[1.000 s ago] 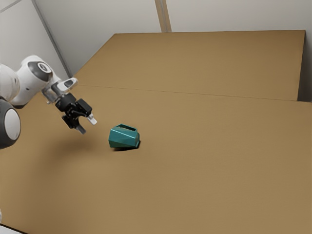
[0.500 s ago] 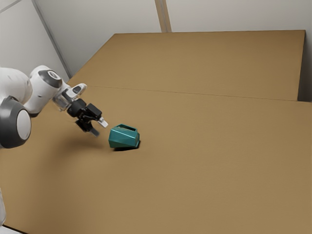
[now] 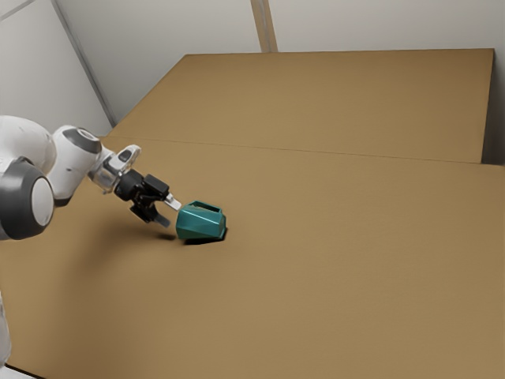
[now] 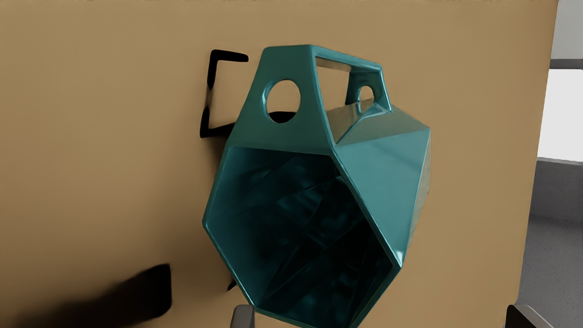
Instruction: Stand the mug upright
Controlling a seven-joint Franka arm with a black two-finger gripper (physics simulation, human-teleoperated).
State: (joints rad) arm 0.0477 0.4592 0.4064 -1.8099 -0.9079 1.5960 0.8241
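Evidently glossy and hard-surfaced, the teal mug (image 3: 200, 223) lies on its side on the desk (image 3: 339, 268), near the middle of the exterior view and slightly toward that view's left. Its body is faceted, with flat planes meeting at crisp edges and pale highlights along several of them. The mouth (image 4: 300, 232) is an angular, six-sided opening turned toward the hand (image 3: 168, 212). The handle (image 4: 348, 55), uppermost, is a squared loop, pierced by a large round hole in its near upright and a smaller one in its far upright. The desk is matte and tan-brown; a thin straight line crosses the brown surface beyond the mug. An angular shadow (image 4: 212, 73) lies on the desk beside the mug, and a broader, partly soft-edged shadow (image 4: 141, 291) lies nearer the hand.

As a container, the mug shows an inner wall of dark teal facets with faint bluish reflections; its deeper recess is too dark to assess.

The hand, black with greyish fingertips (image 4: 242, 317), is at the mouth end of the mug. Its fingers stand widely spread, with nothing pinched between them. One fingertip appears right at the mug's rim (image 4: 278, 317); whether they touch cannot be determined. The other stands apart from the mug.
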